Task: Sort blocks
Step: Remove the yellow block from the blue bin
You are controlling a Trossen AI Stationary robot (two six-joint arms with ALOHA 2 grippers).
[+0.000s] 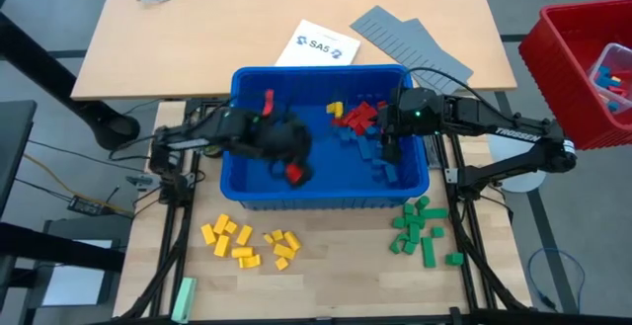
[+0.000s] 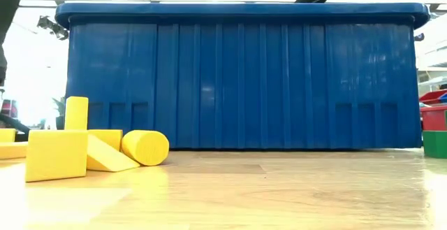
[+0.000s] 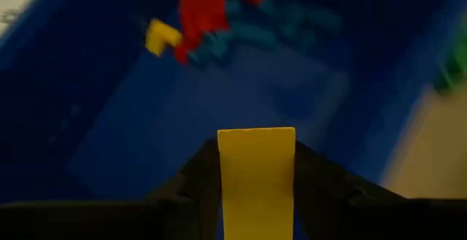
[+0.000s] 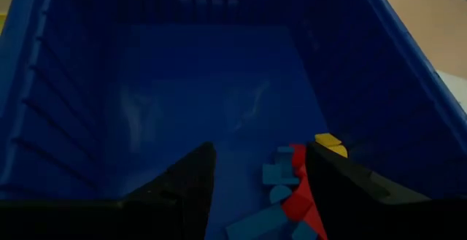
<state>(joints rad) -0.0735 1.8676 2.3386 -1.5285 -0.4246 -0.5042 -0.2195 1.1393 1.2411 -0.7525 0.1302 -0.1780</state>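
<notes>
Overhead, a blue bin (image 1: pixel 331 192) sits mid-table between the two dark arms. The left gripper (image 3: pixel 257 185) is inside the bin's left half; its wrist view shows the jaws pinching a flat-faced yellow block (image 3: pixel 256 178) between the two dark fingers (image 3: pixel 193 189). The right gripper (image 4: pixel 257 174) hangs over the bin's right half with its jaws spread and nothing between them.

The blocks are small, solid-coloured plastic pieces, mostly rectangular. In the bin, a cluster of red blocks (image 1: pixel 357 118) lies toward the far right, beside two yellow pieces (image 1: pixel 336 109) and bordered by blue blocks (image 1: pixel 380 162), which blend into the blue floor.

On the wooden table (image 1: pixel 346 276) in front of the bin, two sorted groups lie well apart: yellow blocks (image 1: pixel 249 243) to the left, green blocks (image 1: pixel 420 228) to the right. The low view shows the yellow group (image 2: pixel 56 154) up close; it includes a cube, a wedge, an upright bar and a cylinder on its side, all touching or nearly so.

A pale green bar (image 1: pixel 184 298) lies near the table's front left edge. A red crate (image 1: pixel 563 58) stands off the right side, and grey ridged panels (image 1: pixel 405 37) and a printed sheet (image 1: pixel 316 46) lie behind the bin.
</notes>
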